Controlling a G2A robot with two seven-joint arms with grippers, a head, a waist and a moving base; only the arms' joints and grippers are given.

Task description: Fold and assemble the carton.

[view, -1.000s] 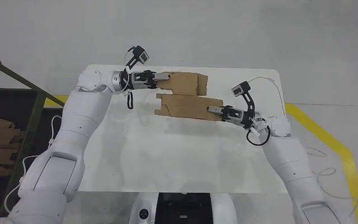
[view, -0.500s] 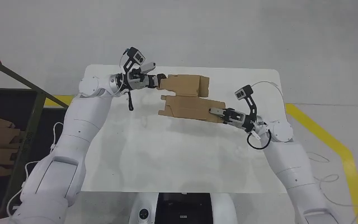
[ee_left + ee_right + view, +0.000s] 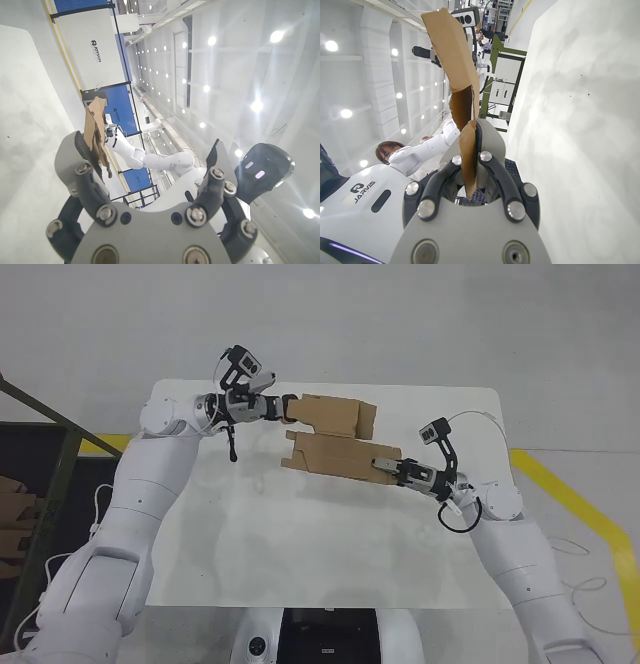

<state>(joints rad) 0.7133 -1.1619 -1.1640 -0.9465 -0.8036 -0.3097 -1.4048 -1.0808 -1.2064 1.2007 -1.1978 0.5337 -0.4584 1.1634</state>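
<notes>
Presently logged, near edge to far.

Item: table (image 3: 300, 554), white, carrying nothing that touches it, so far as I can tell.

Item: right gripper (image 3: 386, 465), toward the right edge, clenched on the right end of the carton (image 3: 340, 452).

Item: carton, brown corrugated board, held over the far half. Its long axis runs along the far edge, with the ends pointing at the left and right edges. It is partly opened.

Item: left gripper (image 3: 285, 410), near the far-left corner, released, one finger resting against the carton's left end.

Handling, as I judge it: light, stiff across panels, weak at creases, easily torn. I would grip flap edges close to a fold, not mid-panel.
</notes>
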